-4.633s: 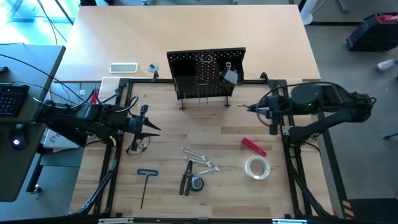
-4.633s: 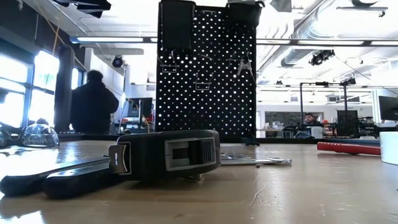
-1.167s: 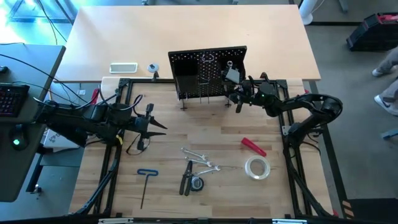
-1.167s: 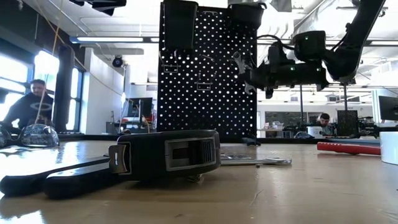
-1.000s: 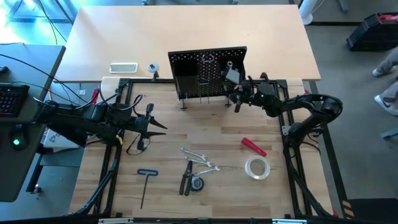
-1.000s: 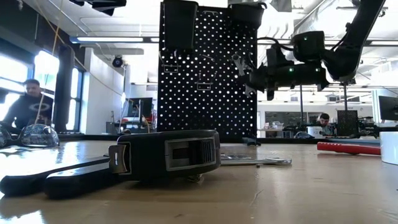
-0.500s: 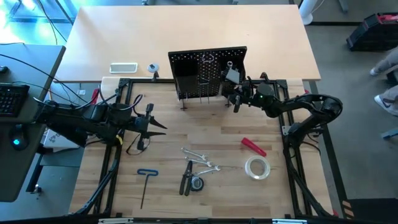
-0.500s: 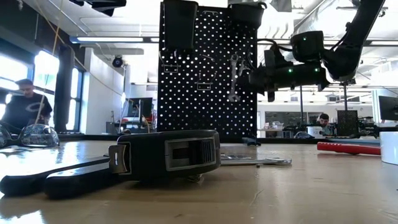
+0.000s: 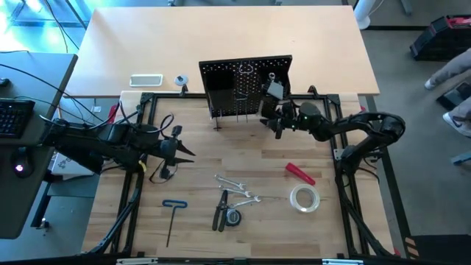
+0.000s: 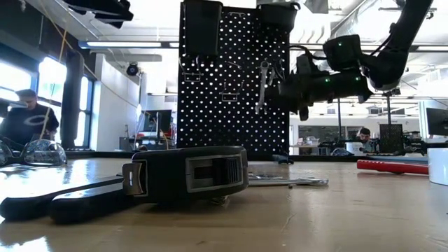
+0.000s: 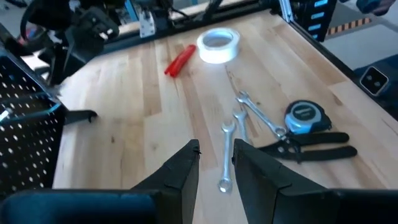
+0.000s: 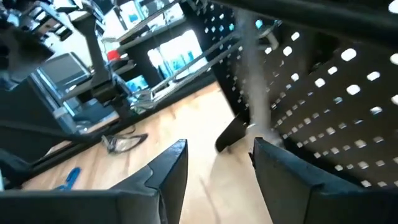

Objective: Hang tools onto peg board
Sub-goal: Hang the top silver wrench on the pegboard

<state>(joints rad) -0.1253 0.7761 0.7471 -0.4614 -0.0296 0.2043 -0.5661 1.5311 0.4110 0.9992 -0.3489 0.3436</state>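
Light wooden table, black perforated peg board standing at the back. Right gripper, fingers parted, sits beside a silver wrench hanging there. Probably next: back off, fetch another tool.

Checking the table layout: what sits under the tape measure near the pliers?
The tape measure lies on the bare wooden table, touching the pliers. The patch beneath it is covered and cannot be seen.

3 wrenches – 1 tape roll – 1 pliers
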